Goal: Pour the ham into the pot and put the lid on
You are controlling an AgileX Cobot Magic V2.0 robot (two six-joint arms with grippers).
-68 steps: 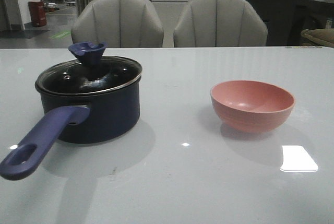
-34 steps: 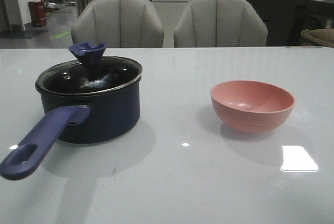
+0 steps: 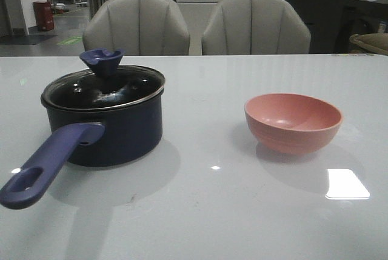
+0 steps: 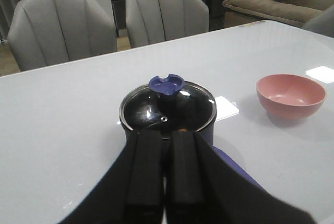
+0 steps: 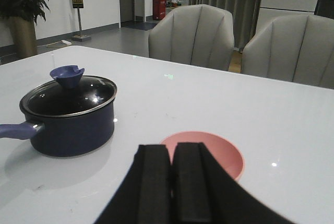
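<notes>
The dark navy pot (image 3: 115, 133) stands on the table's left, its purple-blue handle (image 3: 45, 166) toward the front left. The glass lid (image 3: 103, 87) with its blue knob (image 3: 102, 60) sits on the pot. A small orange bit of ham (image 4: 182, 129) shows through the lid in the left wrist view. The pink bowl (image 3: 293, 122) stands at the right and looks empty. My left gripper (image 4: 165, 135) is shut and empty, held back above the pot (image 4: 168, 110). My right gripper (image 5: 172, 148) is shut and empty, held back above the bowl (image 5: 222, 151). Neither gripper shows in the front view.
Two grey chairs (image 3: 136, 25) (image 3: 256, 25) stand behind the table's far edge. A bright light reflection (image 3: 347, 183) lies on the glossy white table (image 3: 206, 211) at the front right.
</notes>
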